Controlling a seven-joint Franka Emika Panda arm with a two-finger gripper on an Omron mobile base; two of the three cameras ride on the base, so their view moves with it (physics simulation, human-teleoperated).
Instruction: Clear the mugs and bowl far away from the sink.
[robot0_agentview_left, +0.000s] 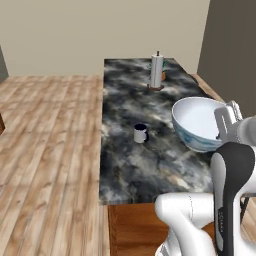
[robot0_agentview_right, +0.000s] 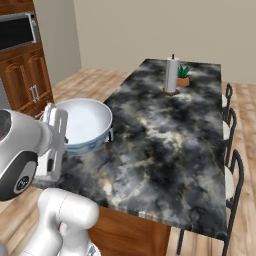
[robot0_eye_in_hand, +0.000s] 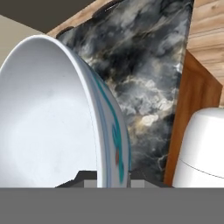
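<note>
The large white bowl (robot0_agentview_left: 197, 120) with the blue-grey patterned outside is at the right edge of the marbled counter (robot0_agentview_left: 130, 170), close to my arm; from the other side the bowl (robot0_agentview_right: 85, 120) is at the counter's left edge. In the hand view the bowl (robot0_eye_in_hand: 48, 118) is upright, and its rim runs down between the fingertips of my gripper (robot0_eye_in_hand: 113, 177), which is shut on it. A small white mug (robot0_agentview_left: 140, 133) with a dark rim and handle stands upright mid-counter, left of the bowl and apart from it. The sink is out of view.
A paper towel holder (robot0_agentview_left: 157, 72) stands at the counter's far end, with a small potted plant (robot0_agentview_right: 183, 76) beside it. Dark chairs (robot0_agentview_right: 231, 150) line the counter's right side. Wooden cabinets (robot0_agentview_right: 22, 80) stand at the left. Wood floor (robot0_agentview_left: 45, 140) lies left of the counter.
</note>
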